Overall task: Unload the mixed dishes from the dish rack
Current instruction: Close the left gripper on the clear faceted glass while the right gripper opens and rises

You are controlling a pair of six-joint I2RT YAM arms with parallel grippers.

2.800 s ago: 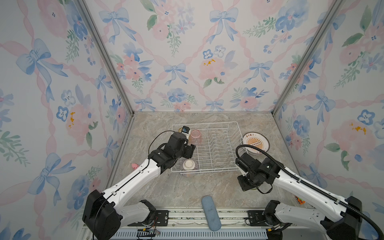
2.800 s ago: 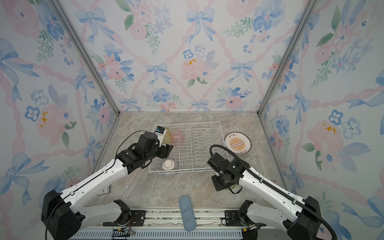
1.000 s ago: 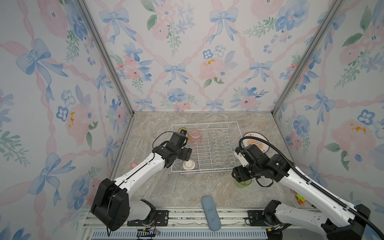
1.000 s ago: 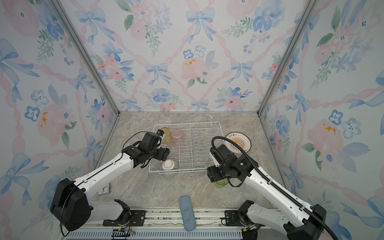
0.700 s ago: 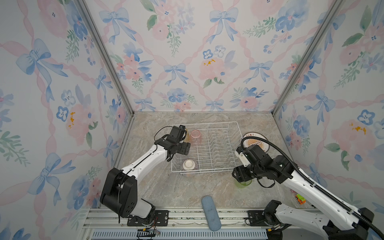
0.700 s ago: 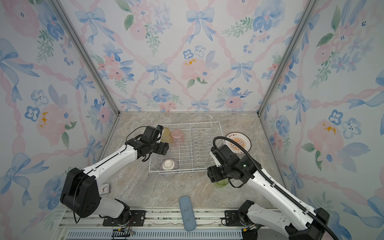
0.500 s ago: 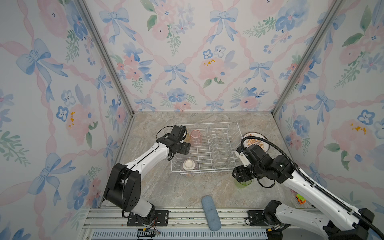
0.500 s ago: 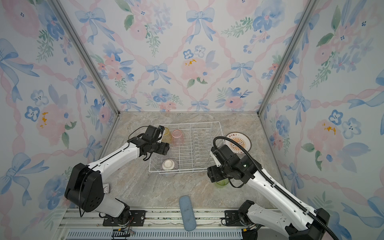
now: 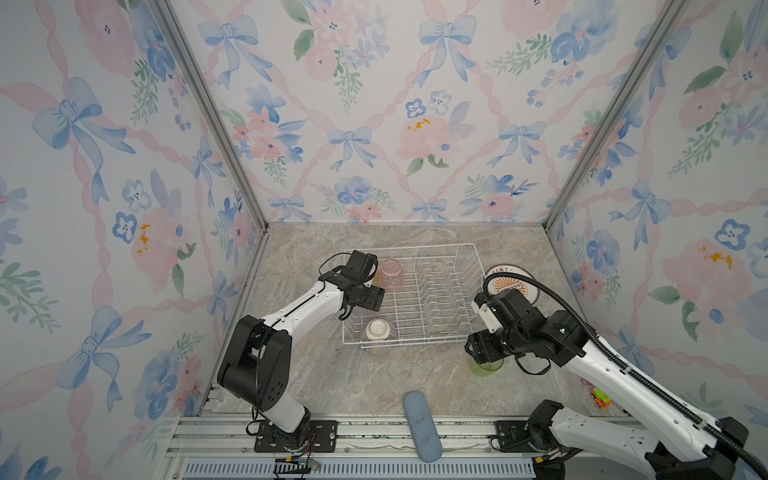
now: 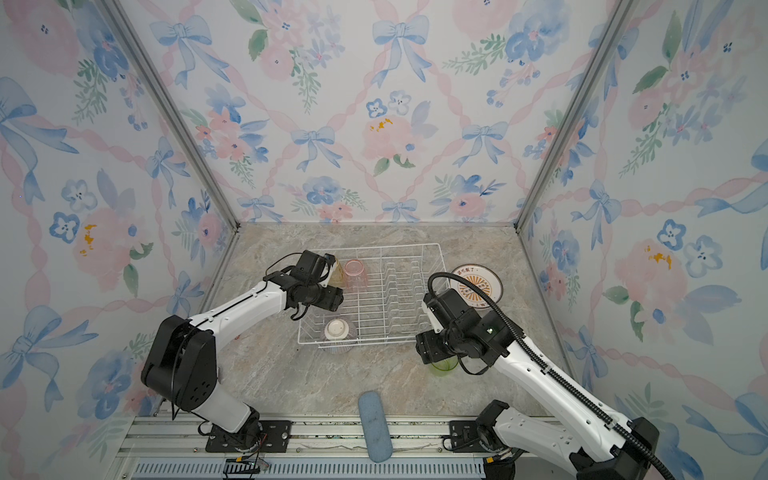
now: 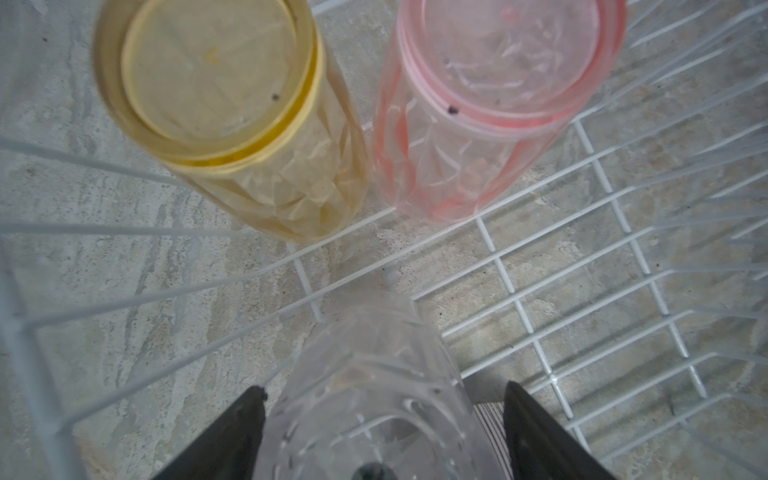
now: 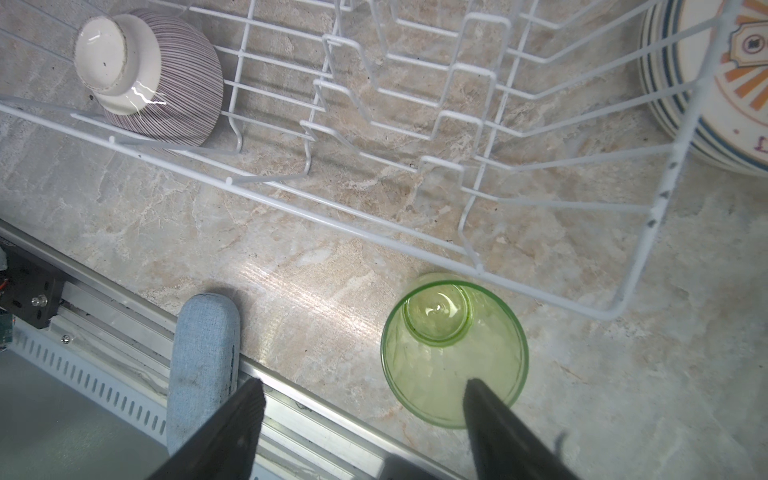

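Roughly halfway, I'd say. Out of the dish rack (image 9: pixel 415 343) already are the stack of plates (image 9: pixel 513 284), lying flat on the tabletop (image 9: pixel 353 386) just past the rack's right side, and the green tumbler (image 12: pixel 455 353), standing mouth up on the marble just outside the rack's lower right corner in both top views.

Four pieces are left inside. The yellow tumbler (image 11: pixel 216 104) and pink tumbler (image 11: pixel 490 91) stand upside down, side by side, at the rack's upper left corner. The clear tumbler (image 11: pixel 361 357) is just below them in a top view, hidden there under the arm. The striped bowl (image 9: pixel 377 332) sits foot up at the rack's lower left corner.

The left gripper (image 11: pixel 384 386) straddles the clear tumbler with its jaws spread. A gap shows on one side, so it is not clamped yet. The right gripper (image 12: pixel 363 382) hangs over the green tumbler, jaws apart and holding nothing.

The tumblers are translucent with faceted walls, and the yellow and pink ones have a few dark specks on their bases. The bowl has fine purple stripes and a white foot. The top plate has a dark rim and an orange sunburst.
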